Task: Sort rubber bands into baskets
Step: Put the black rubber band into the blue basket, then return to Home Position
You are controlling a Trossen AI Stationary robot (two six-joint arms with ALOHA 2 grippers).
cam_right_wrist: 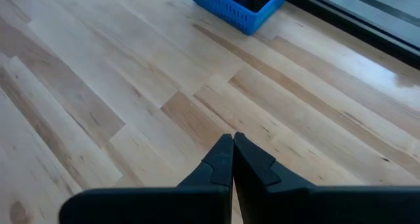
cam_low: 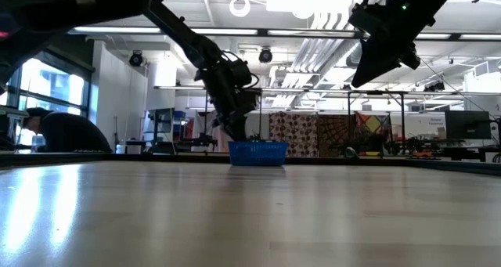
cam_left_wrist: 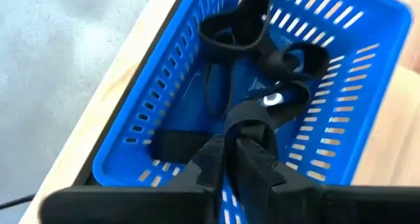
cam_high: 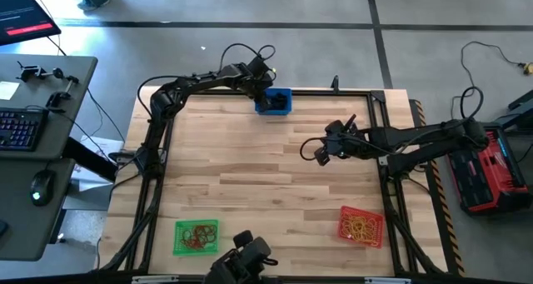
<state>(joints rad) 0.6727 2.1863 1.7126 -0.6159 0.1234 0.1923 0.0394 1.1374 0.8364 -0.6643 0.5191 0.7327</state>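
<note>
Left gripper [cam_left_wrist: 231,142] hovering in blue basket [cam_left_wrist: 164,86], jaws barely parting over black band [cam_left_wrist: 262,112]; needs closing before lifting. Right gripper [cam_right_wrist: 233,148] idling, closed, empty.

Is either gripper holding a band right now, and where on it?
Left gripper holds no band, just hovers over a black rubber one in the blue basket. Right gripper holds nothing.

A blue basket [cam_left_wrist: 164,106] with slotted walls is seen holding black rubber bands [cam_left_wrist: 236,30]. Reddish-brown bands [cam_high: 198,236] are held in a green basket [cam_high: 180,239], yellow ones [cam_high: 361,227] in a red basket [cam_high: 348,216]. The table [cam_high: 250,176] is banded in pale wood.
</note>
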